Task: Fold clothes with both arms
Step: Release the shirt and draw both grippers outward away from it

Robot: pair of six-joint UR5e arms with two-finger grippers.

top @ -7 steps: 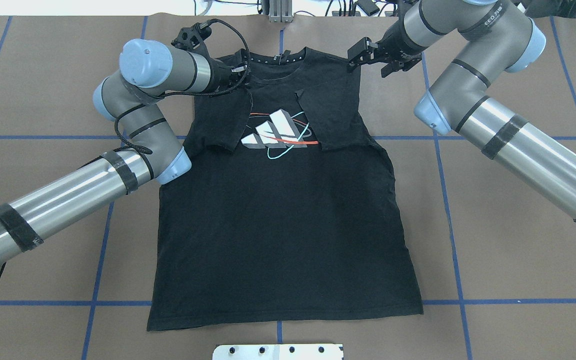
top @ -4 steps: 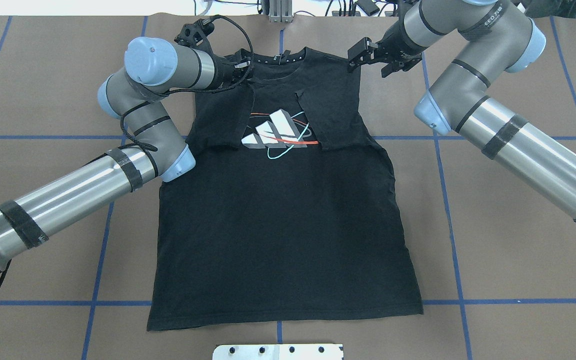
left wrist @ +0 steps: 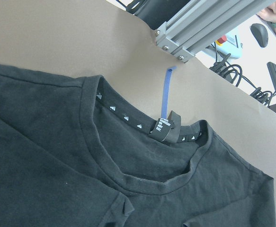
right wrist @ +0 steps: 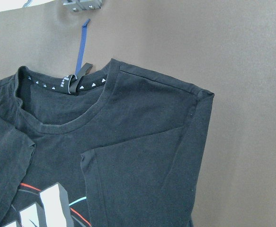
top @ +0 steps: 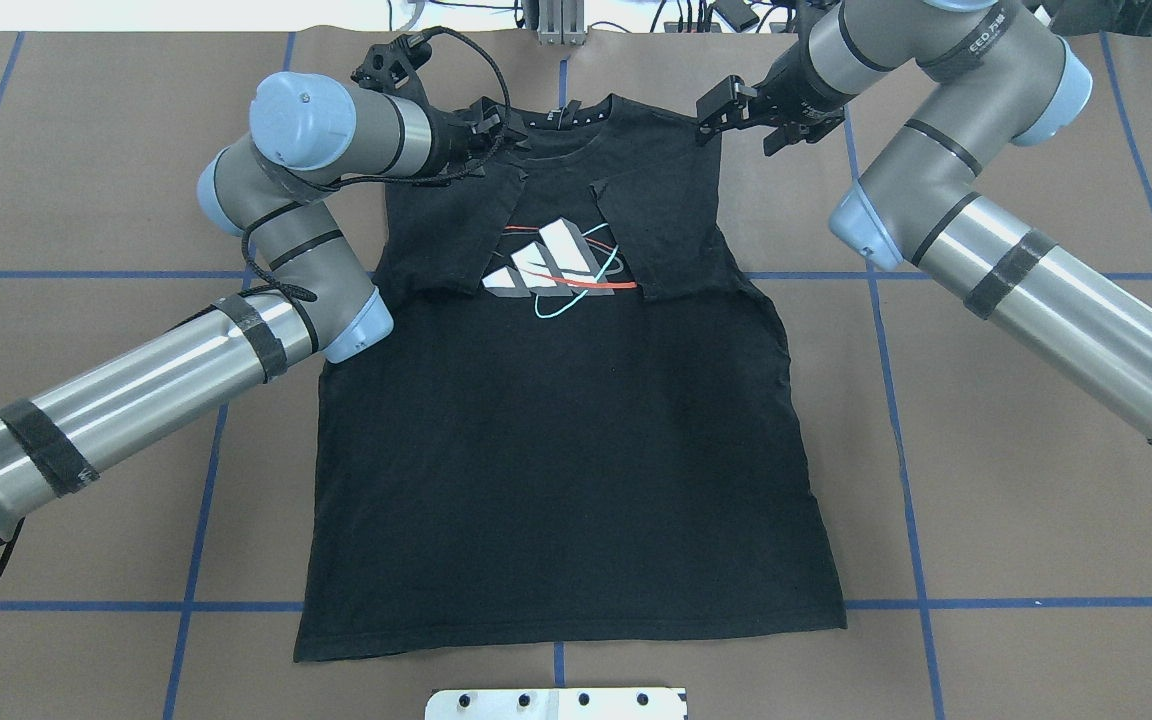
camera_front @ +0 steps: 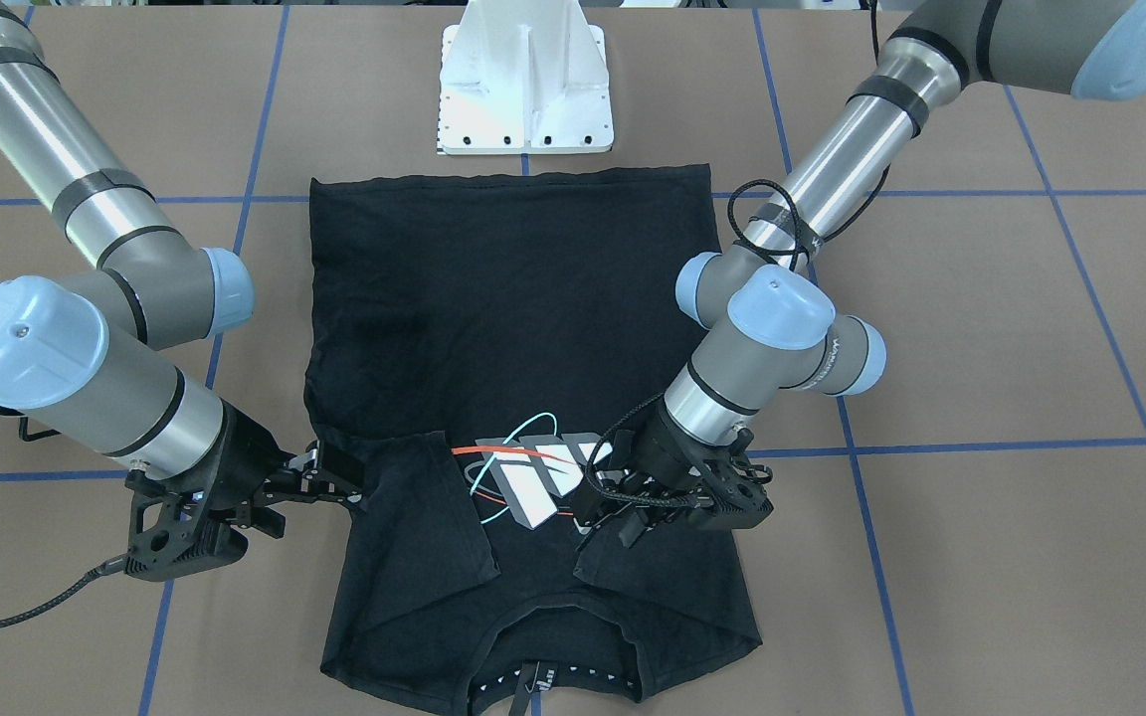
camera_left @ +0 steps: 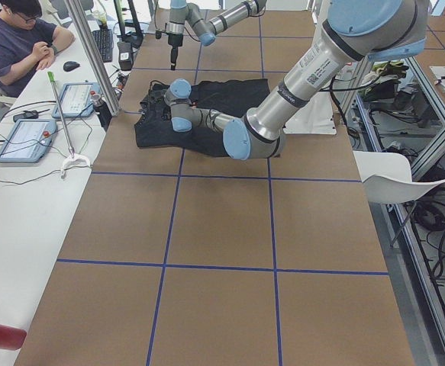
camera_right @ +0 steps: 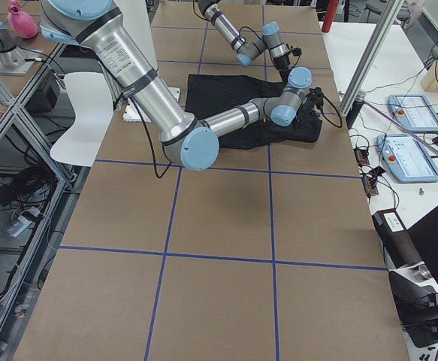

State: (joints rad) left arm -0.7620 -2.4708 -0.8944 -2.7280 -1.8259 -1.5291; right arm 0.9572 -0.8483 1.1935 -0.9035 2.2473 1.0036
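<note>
Sleeves both lie folded in over the chest of the shirt (top: pixel 556 450), which is flat on the table (top: pixel 986 450), collar (left wrist: pixel 128 177) at the far edge. A second ago the left sleeve (top: pixel 446 240) already lay folded in; the left hand (camera_front: pixel 611 525), fingers seemingly parted and empty, has let it go and drawn back. The right hand (top: pixel 714 118) is unmoved and holds nothing; open or closed, I cannot tell. The sleeve step looks done. The logo (top: pixel 551 265) has three slanted bars and no words; the neck tag (left wrist: pixel 164 128) is unreadable
</note>
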